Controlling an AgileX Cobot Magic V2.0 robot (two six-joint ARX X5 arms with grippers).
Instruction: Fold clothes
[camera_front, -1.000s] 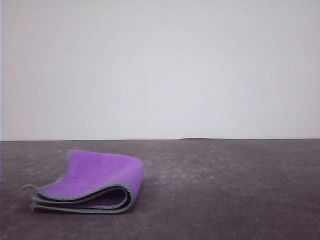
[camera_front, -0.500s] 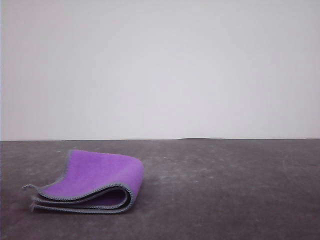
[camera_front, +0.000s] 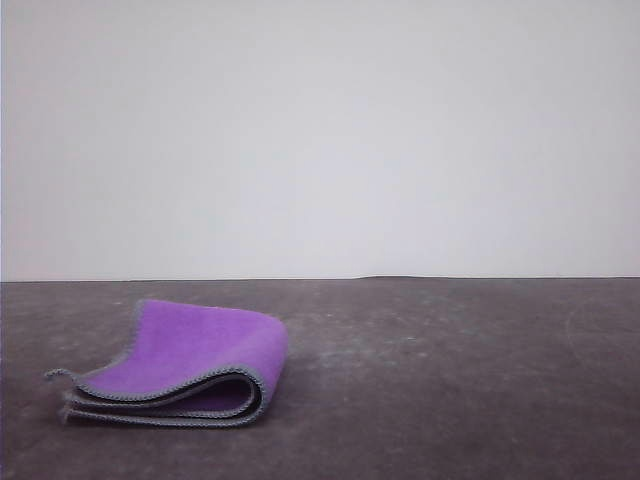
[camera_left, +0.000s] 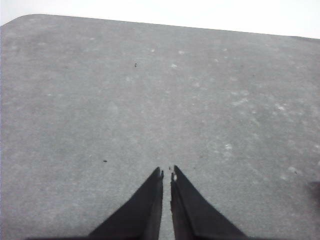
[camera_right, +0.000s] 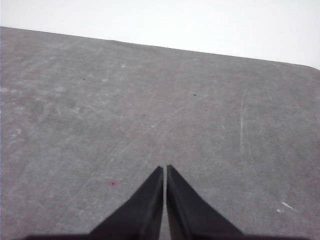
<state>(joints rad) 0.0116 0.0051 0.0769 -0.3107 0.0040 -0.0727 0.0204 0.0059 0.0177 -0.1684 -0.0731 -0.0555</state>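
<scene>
Here, in the front view, the cloth (camera_front: 175, 365) lies folded on the dark grey tabletop (camera_front: 450, 380), with its bright purple side facing up and its layers stacked one over another. Its grey stitched edging runs along the near edges, the rounded fold sits on the cloth's right end, and a frayed corner (camera_front: 58, 376) sticks out from the opposite end. A plain pale wall (camera_front: 320, 140) rises behind the tabletop's far edge, well beyond the cloth.

In the left wrist view, the left gripper (camera_left: 167, 174) hangs over bare tabletop, its two dark fingers (camera_left: 145, 210) pressed nearly together with only a thin slit between the tips, pinching nothing.

In the right wrist view, the right gripper (camera_right: 165, 169) likewise sits above scuffed tabletop, its fingers (camera_right: 190, 210) brought together at the tips and holding nothing. A small reddish speck (camera_right: 113, 183) marks the surface just beside that gripper.
</scene>
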